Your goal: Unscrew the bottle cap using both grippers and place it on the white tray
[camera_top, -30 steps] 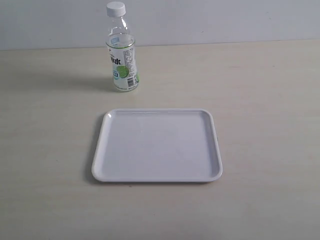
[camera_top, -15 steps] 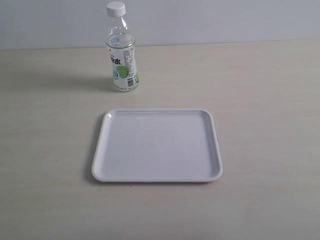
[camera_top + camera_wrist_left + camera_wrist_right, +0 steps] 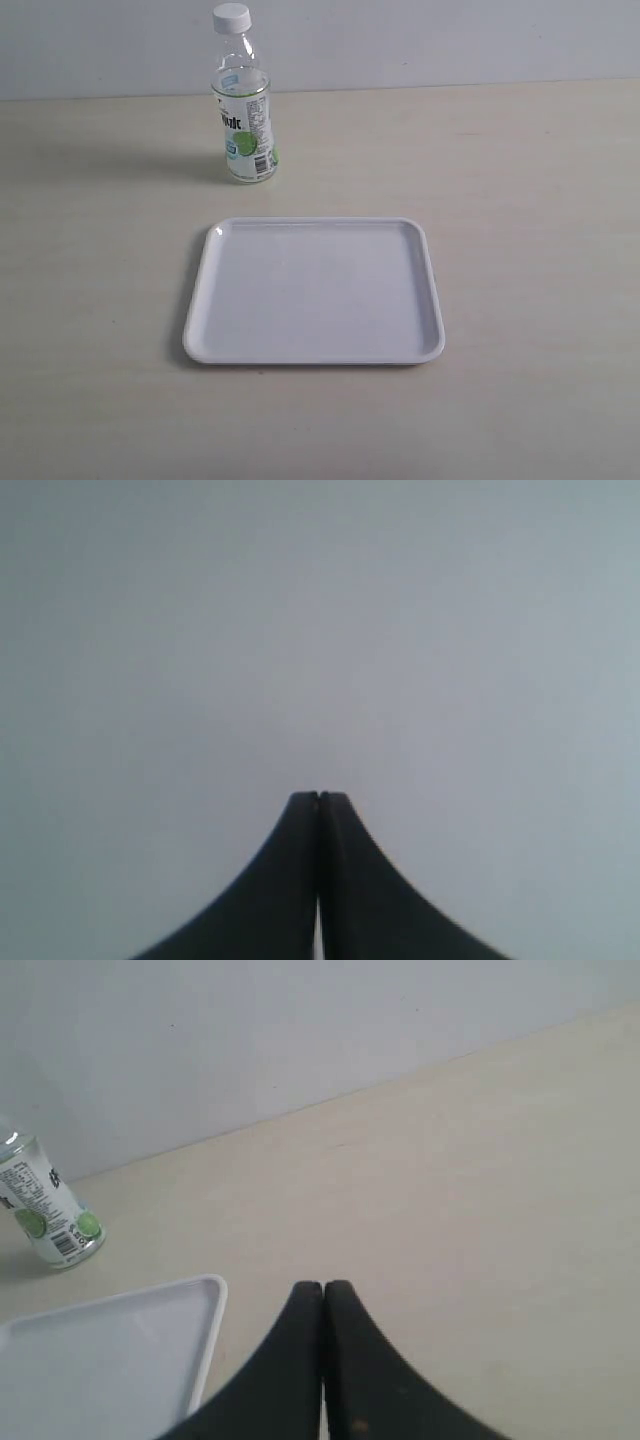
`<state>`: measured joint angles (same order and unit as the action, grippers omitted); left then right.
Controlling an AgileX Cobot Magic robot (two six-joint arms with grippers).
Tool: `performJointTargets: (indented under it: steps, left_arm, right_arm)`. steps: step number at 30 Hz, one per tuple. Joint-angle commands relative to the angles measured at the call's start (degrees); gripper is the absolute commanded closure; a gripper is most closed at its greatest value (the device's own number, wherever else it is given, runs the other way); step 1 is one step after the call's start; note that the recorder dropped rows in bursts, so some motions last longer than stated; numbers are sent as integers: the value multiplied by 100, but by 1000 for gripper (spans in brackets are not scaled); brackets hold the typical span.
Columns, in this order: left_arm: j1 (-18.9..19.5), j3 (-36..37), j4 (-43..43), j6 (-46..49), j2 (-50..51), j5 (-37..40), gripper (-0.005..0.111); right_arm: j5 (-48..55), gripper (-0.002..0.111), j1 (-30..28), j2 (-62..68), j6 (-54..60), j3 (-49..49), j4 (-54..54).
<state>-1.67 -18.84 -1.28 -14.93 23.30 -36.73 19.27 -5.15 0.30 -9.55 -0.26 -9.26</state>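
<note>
Nothing has budged over the last second as far as I can tell from my end: same exterior shot, no arm in it yet. Worry list, starting closest to the camera. First the white tray (image 3: 315, 290), which sits flat on the table (image 3: 530, 300) with only a low rim, so I reckon a round cap dropped from any height could bounce or roll straight out. Behind it, close to the tray's far left corner, the bottle (image 3: 245, 125) stands upright toward the back of the table, with the bottle cap (image 3: 231, 16) on top. It looks light and mostly empty to me, and it's tall for its base, so a sideways nudge on approach probably knocks it over, maybe against the wall (image 3: 450, 40). Bigger risk in my book: if the holding claw clamps too softly, the whole bottle spins with the cap, and if it clamps too hard, the thin plastic buckles. As for pose, both arms are out of the exterior view. My left gripper (image 3: 319, 798) has its fingers pressed together on nothing, and its camera sees only blank wall, so it's aimed off the table. My right gripper (image 3: 322, 1286) is clenched empty too, over bare table just beside the tray's corner, looking across at the bottle's lower half. Both need to open before anything useful happens.
</note>
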Motion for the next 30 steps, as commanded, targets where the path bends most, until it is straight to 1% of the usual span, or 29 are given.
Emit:
performJointTargets:
  steps: [1, 3, 5, 6, 9, 11, 13, 15, 16, 18, 19, 23, 26, 28, 30]
  left_arm:
    - [-24, -767, 910, -178, 2242, 205, 107]
    - [-24, -1022, 1550, -653, 3205, 11, 107]
    - [-24, -1252, 2277, -1107, 4156, -368, 107]
    - [-24, -1368, 2704, -1290, 4676, -696, 107]
    - [-24, -1732, 3825, -1387, 6153, -1752, 107]
    - [-24, -2017, 4534, -1162, 7031, -2353, 107]
    - [-36, -2274, 4789, -863, 7729, -2607, 107]
    - [-45, -2526, 4718, -862, 8337, -2647, 106]
    - [-45, -2678, 4738, -848, 8644, -2644, 103]
    - [-45, -2944, 4777, -765, 9157, -2644, 94]
    - [-45, -3094, 4850, -764, 9413, -2644, 88]
    - [-45, -3558, 5263, -764, 10233, -2838, 56]
    - [-45, -3727, 5391, -650, 10582, -3112, 36]
    - [-45, -3762, 5421, -497, 10696, -3323, 25]
    - [-45, -3775, 5421, -372, 10756, -3323, 15]
  right_arm:
    - [-29, 108, -22, -30, 35, 26, 12]
    - [-29, 108, -22, -30, 35, 26, 12]
    - [-29, 108, -22, -30, 35, 26, 12]
    - [-29, 108, -22, -30, 35, 26, 12]
    - [-29, 108, -22, -30, 35, 26, 12]
    - [-29, 108, -22, -30, 35, 26, 12]
    - [-29, 108, -22, -30, 35, 26, 12]
    - [-29, 108, -22, -30, 35, 26, 12]
    - [-29, 108, -22, -30, 35, 26, 12]
    - [-29, 108, -22, -30, 35, 26, 12]
    - [-29, 108, -22, -30, 35, 26, 12]
    - [-29, 108, -22, -30, 35, 26, 12]
    - [-29, 108, -22, -30, 35, 26, 12]
    - [-29, 108, -22, -30, 35, 26, 12]
    - [-29, 108, -22, -30, 35, 26, 12]
